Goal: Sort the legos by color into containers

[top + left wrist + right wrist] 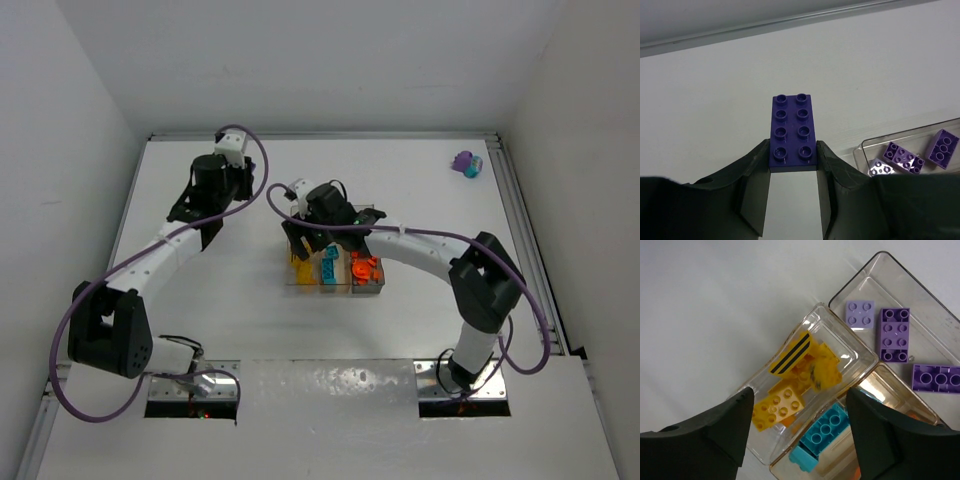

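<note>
The dark purple two-by-four plastic brick (791,130) is gripped at its near end by the left pincer (792,155) and held over the white bench (715,100), just beside the small clear plastic tray (910,131). The right pincer (800,399) is spread wide with nothing in it, hovering over the narrow clear compartment (821,308).

The step looks like a purple delivery. The brick would best be carried over the wide section (920,300), kept level, lowered inside the walls and only then let go. The right arm hangs over the same tray, so it should be given room first or a clash is risked.

Now the count:
- Three purple bricks (895,335) are seen in the wide section; the held one makes four.
- Yellow bricks (780,407) are piled, at least four, one black-striped; an exact count cannot be made.
- At least three teal bricks (826,427) are made out.
- Orange-red pieces (365,268) form a cluster that cannot be counted.
- A purple-and-teal stray lump (466,163) is left near the bench's far right corner.
</note>
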`<state>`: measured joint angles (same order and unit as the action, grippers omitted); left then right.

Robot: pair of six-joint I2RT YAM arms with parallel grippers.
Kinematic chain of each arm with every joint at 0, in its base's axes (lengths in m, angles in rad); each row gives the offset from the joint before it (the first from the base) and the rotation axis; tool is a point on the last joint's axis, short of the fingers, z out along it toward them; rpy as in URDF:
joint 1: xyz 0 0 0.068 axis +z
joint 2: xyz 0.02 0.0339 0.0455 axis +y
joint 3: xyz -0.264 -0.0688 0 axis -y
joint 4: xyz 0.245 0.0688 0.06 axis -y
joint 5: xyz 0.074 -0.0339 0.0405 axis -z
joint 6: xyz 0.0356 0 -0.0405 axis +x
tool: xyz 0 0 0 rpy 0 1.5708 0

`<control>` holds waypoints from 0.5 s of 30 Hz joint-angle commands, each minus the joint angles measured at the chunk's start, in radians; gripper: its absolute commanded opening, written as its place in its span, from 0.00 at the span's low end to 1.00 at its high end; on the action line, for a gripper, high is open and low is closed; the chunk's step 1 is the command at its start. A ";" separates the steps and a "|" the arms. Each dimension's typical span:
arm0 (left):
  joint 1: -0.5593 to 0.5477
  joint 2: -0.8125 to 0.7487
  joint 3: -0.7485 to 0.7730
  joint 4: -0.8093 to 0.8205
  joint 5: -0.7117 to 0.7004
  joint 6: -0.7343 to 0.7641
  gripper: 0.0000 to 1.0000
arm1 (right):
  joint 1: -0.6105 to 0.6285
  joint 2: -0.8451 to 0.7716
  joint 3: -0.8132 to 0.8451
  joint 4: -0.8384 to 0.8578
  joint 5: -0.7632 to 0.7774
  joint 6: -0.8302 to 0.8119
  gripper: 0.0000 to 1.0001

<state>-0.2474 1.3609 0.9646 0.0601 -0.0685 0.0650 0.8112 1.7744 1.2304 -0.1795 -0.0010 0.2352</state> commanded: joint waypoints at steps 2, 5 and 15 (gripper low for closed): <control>-0.004 -0.040 -0.012 0.044 -0.002 0.006 0.00 | 0.002 -0.001 0.075 -0.009 0.004 -0.020 0.77; -0.004 -0.045 -0.018 0.043 0.027 0.021 0.00 | 0.002 -0.035 0.099 -0.020 0.027 -0.027 0.78; -0.021 0.166 0.146 -0.187 0.667 0.130 0.00 | -0.234 -0.260 0.054 -0.089 0.251 0.141 0.76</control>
<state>-0.2546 1.4387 1.0237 -0.0441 0.4103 0.1822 0.6819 1.5993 1.2945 -0.2390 0.1482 0.2901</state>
